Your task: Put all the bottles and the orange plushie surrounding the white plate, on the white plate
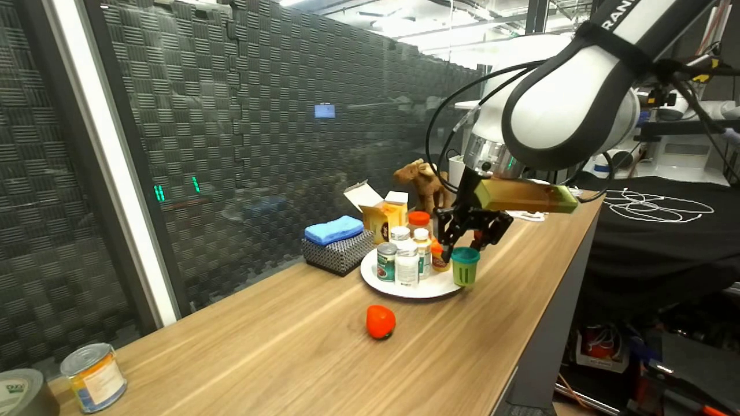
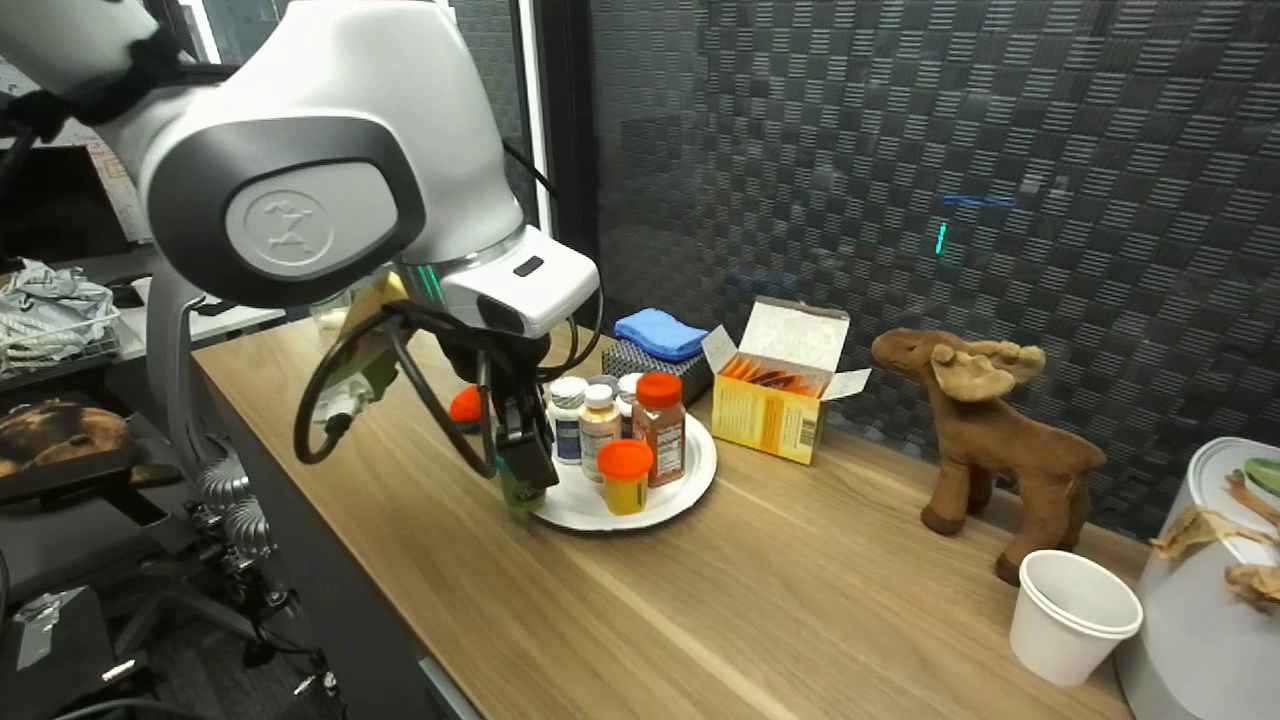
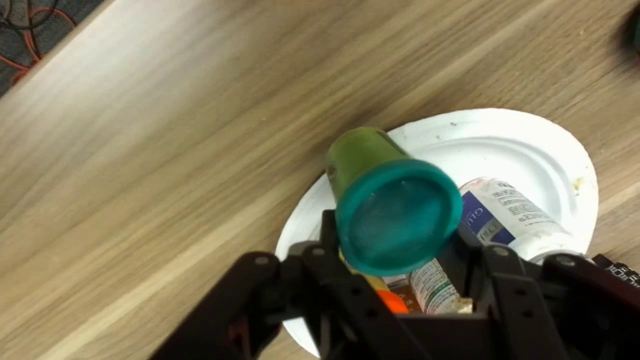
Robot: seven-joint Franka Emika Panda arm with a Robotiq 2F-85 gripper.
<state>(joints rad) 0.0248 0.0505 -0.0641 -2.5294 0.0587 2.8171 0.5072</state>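
- In an exterior view, the end effector (image 1: 464,249) grips a near-upright green tub (image 1: 464,274), its teal lid (image 1: 466,255) between the fingers (image 1: 446,249), at the rim of the white plate (image 1: 425,292); the crowded bottles (image 1: 407,268) stand inward. A rounded red-orange lump (image 1: 380,320), possibly the plushie, sits on the wood-grain bench (image 1: 300,352), off the plate.
- In an exterior view, the end effector mostly masks the tub; smooth bottles and a squat orange-lidded jar (image 2: 625,480) share the plate.
- In the wrist view, the tub's tapered base shows across the plate's ribbed edge, contact unclear; the coming move likely runs inward, to bare plate.
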